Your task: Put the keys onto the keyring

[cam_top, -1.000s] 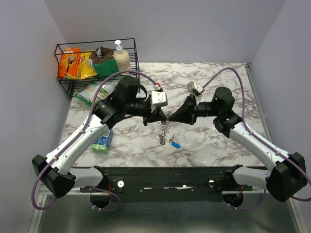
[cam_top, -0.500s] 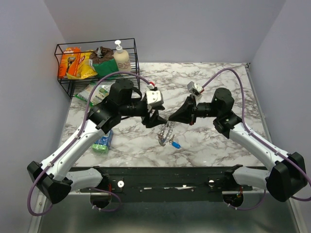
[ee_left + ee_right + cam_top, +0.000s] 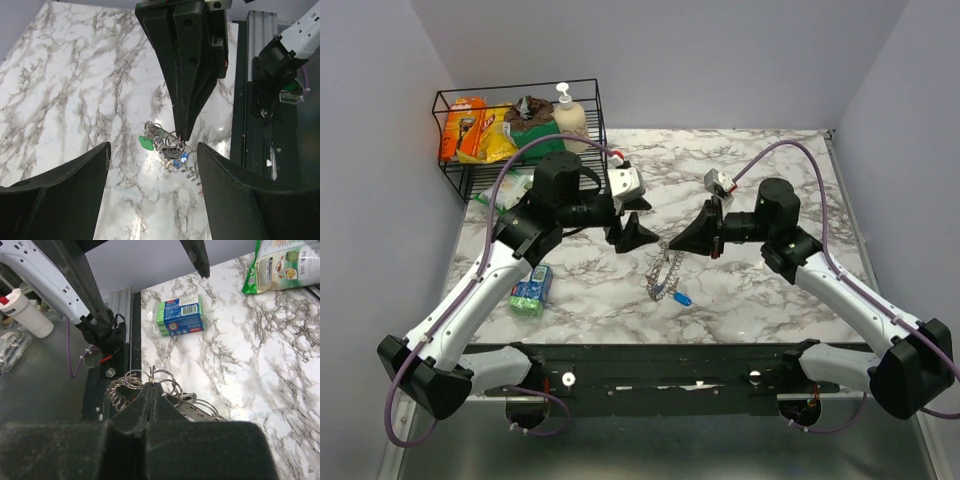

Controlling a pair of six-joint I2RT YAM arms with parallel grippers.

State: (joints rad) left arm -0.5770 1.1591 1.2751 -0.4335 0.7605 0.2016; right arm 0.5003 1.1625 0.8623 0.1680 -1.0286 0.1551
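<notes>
1. the left gripper (image 3: 630, 233) was shut tip to tip with the right gripper (image 3: 671, 244) at the keyring (image 3: 662, 274) a second ago. it has now spread its jaws wide and drawn back to its own side, and it holds nothing.
2. the right gripper has not moved. its jaws are closed tight on the top loops of the keyring, and the rest of the ring hangs down from that pinch towards the table (image 3: 790, 170), just in front of the arms.
3. my reading is that the left arm has just let go after working a key on, so the ring now hangs from the right arm alone.
4. a green key (image 3: 146, 143) sits against the left side of the loops, and a blue key (image 3: 680, 298) lies at the ring's low end on the marble. i cannot tell whether either one is really threaded on.
5. other things stand well away from the ring: a green box (image 3: 530, 290) by the left arm, a green bag (image 3: 280, 262) further back, and a wire basket (image 3: 450, 170) in the far left corner with a soap bottle (image 3: 568, 115) in it.
6. nothing lies between the open left jaws and the ring. the likely trouble is the tangle of loops, which hides the split where a key has to go in.
</notes>
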